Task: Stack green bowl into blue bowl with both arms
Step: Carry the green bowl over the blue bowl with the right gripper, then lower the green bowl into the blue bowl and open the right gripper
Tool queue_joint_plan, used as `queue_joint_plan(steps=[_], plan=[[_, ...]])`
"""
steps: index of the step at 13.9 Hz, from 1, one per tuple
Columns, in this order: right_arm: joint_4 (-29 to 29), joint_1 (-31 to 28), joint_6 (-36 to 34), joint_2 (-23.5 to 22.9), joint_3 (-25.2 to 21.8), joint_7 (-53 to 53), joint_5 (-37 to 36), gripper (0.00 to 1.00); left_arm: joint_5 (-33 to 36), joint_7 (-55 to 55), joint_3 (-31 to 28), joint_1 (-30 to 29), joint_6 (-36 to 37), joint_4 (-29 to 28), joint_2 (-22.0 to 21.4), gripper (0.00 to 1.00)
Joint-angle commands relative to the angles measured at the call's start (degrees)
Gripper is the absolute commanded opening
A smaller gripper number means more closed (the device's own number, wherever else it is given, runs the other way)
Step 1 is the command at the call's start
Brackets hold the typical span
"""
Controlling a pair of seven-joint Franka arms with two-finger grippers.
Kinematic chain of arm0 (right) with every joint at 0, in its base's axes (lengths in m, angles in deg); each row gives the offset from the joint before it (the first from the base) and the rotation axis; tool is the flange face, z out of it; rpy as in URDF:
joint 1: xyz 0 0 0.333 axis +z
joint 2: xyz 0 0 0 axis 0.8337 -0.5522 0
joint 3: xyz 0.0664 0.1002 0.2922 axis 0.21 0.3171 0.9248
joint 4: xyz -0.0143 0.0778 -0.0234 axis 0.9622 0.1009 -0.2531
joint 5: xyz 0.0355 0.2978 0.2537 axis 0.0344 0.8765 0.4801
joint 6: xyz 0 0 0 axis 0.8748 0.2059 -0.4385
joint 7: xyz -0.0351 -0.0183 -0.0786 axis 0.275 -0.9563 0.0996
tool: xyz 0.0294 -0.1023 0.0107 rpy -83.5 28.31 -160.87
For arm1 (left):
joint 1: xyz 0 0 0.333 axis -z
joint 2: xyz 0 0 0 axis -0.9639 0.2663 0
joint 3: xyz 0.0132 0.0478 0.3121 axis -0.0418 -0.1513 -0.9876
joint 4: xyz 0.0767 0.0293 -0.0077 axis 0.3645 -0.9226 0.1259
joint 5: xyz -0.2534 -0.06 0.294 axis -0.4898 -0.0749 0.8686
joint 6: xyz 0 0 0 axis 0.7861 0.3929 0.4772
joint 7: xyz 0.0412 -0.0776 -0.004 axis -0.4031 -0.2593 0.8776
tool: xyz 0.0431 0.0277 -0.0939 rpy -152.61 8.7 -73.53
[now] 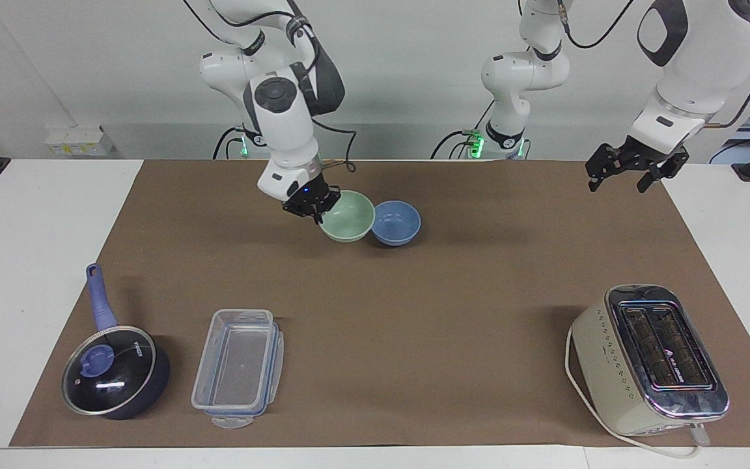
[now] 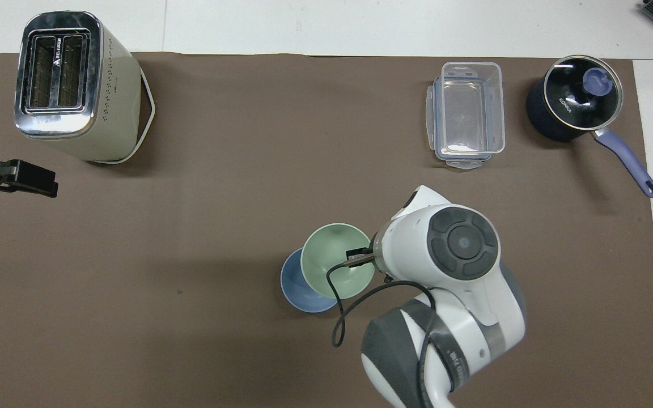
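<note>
The pale green bowl (image 1: 349, 218) hangs in the air, tilted a little, gripped by its rim in my right gripper (image 1: 313, 210). In the overhead view the green bowl (image 2: 335, 266) covers part of the blue bowl (image 2: 298, 293), and the right gripper (image 2: 357, 259) shows at its rim under the arm's wrist. The blue bowl (image 1: 398, 225) stands on the brown mat mid-table, just beside the green bowl toward the left arm's end. My left gripper (image 1: 622, 172) waits open and empty above the mat's edge at the left arm's end; it also shows in the overhead view (image 2: 17, 177).
A cream toaster (image 1: 652, 358) stands far from the robots at the left arm's end. A clear plastic container (image 1: 238, 365) and a dark blue lidded saucepan (image 1: 114, 371) stand far from the robots at the right arm's end.
</note>
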Motion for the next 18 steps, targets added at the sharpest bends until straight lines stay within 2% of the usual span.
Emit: queue_joint_plan(steps=[1,8,16,18], plan=[[-0.97,2.25,2.44,-0.97,-0.31,2.22,1.19,0.0,0.91,-0.23,0.39,-0.53,0.51,-0.17,-0.39,1.0],[-4.49,3.4,9.38,-3.51,-0.31,0.73,1.19,0.0,0.91,-0.23,0.39,-0.53,0.51,-0.17,-0.3,1.0],[-5.63,4.28,10.27,-4.66,-0.31,1.16,1.37,0.0,0.91,-0.23,0.3,-0.53,0.51,-0.17,-0.39,1.0],[-5.72,4.36,9.66,-4.31,-0.22,1.69,3.47,0.0,0.91,-0.23,0.39,-0.53,0.51,-0.17,-0.3,1.0]])
